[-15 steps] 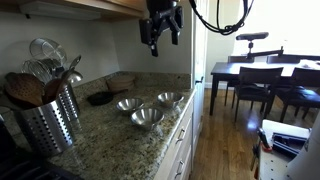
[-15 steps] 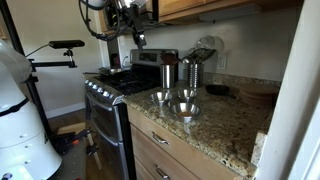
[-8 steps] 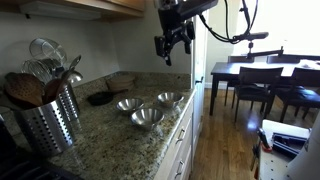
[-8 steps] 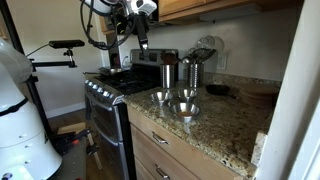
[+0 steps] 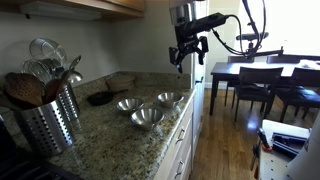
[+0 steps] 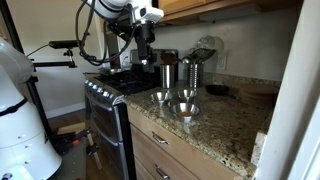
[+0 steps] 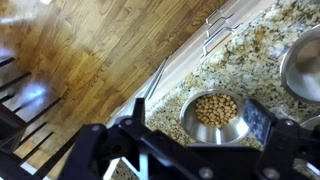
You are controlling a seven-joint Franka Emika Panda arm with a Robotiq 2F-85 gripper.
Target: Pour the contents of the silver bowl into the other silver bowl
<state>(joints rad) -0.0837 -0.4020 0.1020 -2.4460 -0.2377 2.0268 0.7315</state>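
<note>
The worktop (image 5: 110, 140) is seen to be speckled stone, polished to a gloss. The silver bowl (image 7: 215, 136), the other silver bowl (image 5: 128, 104) and the wider bowl (image 5: 147, 117) are made of bright steel, mirror-smooth. The utensil holder (image 5: 50, 125) is formed of perforated shiny metal, and wooden spoons (image 5: 25, 90) are kept in it. The floor (image 7: 110, 50) is laid in wood planks with a soft sheen. The cabinet fronts (image 5: 180, 150) are smooth, light-toned wood. The pincer (image 5: 187, 60) is finished in dull black.
</note>
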